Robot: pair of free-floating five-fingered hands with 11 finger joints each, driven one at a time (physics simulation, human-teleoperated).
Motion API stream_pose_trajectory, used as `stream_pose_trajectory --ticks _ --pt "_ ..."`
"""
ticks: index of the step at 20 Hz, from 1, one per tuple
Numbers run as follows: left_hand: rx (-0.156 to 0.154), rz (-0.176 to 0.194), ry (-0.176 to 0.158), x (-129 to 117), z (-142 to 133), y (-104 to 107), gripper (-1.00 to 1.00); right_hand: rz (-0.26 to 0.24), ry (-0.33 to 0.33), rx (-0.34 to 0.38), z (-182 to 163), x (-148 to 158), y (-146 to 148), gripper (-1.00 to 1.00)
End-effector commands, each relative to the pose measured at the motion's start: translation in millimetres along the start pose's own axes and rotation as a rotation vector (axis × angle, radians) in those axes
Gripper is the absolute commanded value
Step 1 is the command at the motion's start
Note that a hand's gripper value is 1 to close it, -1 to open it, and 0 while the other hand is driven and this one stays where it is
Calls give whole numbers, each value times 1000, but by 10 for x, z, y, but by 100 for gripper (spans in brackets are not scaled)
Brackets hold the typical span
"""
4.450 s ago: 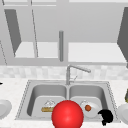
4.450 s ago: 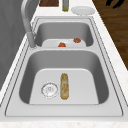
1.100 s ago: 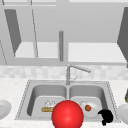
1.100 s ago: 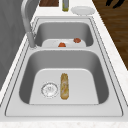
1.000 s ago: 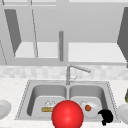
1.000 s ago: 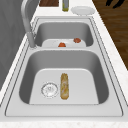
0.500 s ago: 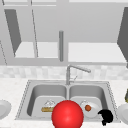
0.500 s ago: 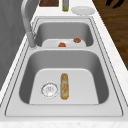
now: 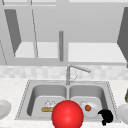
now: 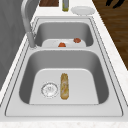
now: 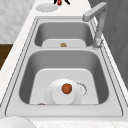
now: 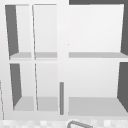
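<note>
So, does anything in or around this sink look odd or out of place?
Yes. A brown bread-like stick lies on the bare floor of the left basin beside the drain. A large red ball sits before the sink's front rim, near the black right hand.

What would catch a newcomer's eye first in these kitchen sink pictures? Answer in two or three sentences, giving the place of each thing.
A big red ball sits at the front edge of the double sink, in front of the divider between the basins. To its right a black hand hangs by the sink's front right corner. In the right basin a white plate carries a small reddish-brown piece of food, and a long bread roll lies in the left basin beside the drain.
</note>
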Motion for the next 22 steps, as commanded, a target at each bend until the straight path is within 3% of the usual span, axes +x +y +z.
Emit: stream_pose_trajectory --ticks 1,4,5,6,8,11,14,15,16,22 --pt "-87 40 -4 -131 -52 -118 -100 0 0 0 0 0 0 0" --pt "-103 91 4 -194 -57 -101 -100 0 0 0 0 0 0 0" --pt "-105 101 1 -203 -49 -103 100 0 0 0 0 0 0 0" --pt "-130 106 -16 -160 -28 -64 100 0 0 0 0 0 0 0" --pt "-107 84 -11 -113 -33 -29 100 0 0 0 0 0 0 0" --pt "-116 12 -5 -10 -45 29 100 0 0 0 0 0 0 0" --pt "-108 -90 7 26 -73 29 100 0 0 0 0 0 0 0" --pt "-73 -121 11 41 -32 28 100 0 0 0 0 0 0 0" --pt "-59 -137 11 52 -18 33 100 0 0 0 0 0 0 0" --pt "-43 -144 28 11 -25 66 100 0 0 0 0 0 0 0"
